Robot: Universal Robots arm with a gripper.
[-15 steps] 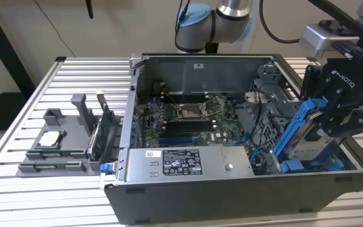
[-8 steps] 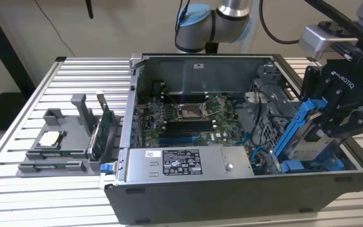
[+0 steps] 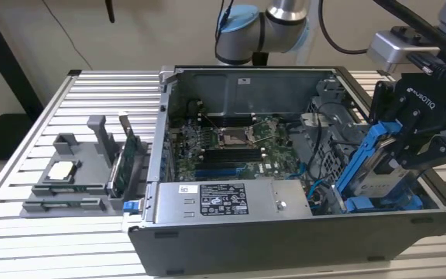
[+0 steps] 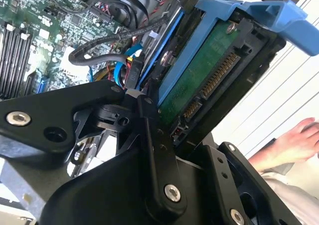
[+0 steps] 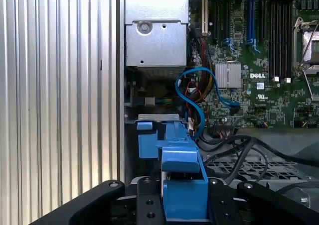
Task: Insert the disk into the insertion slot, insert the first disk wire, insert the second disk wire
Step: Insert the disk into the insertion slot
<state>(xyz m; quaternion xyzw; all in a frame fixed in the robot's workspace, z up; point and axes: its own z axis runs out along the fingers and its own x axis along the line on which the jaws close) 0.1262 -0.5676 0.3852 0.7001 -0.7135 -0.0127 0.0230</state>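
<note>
The gripper (image 3: 410, 158) was found closed on the disk (image 3: 380, 177), the black fingers (image 5: 227, 205) being clamped on either side of the blue carrier frame in the first wrist view. The disk was held tilted, not flat, at the exterior view's right end of the open computer case (image 3: 285, 247), with its upper end raised towards the far side and its lower end down at the insertion slot (image 3: 378, 204) in the near right corner of the case. Whether the lower end had entered the slot could not be told. In the second wrist view the green circuit board (image 4: 207, 83) on the disk's underside and its row of connector contacts were seen uncovered, with no wire plugged into them. Blue and black cables (image 5: 199, 93) were noted lying loose inside the case between the slot and the motherboard (image 3: 231, 145). The grey labelled power-supply box (image 3: 223, 200) was seated along the near wall of the case, just beside the slot on the exterior view's left. A grey stand (image 3: 76, 174) carrying several boards and parts was observed on the slatted metal worktop (image 3: 45, 244), apart from the case on the exterior view's left. A person's hand (image 4: 299, 138) was recorded beyond the case wall in the second wrist view, clear of the gripper and of the disk.
</note>
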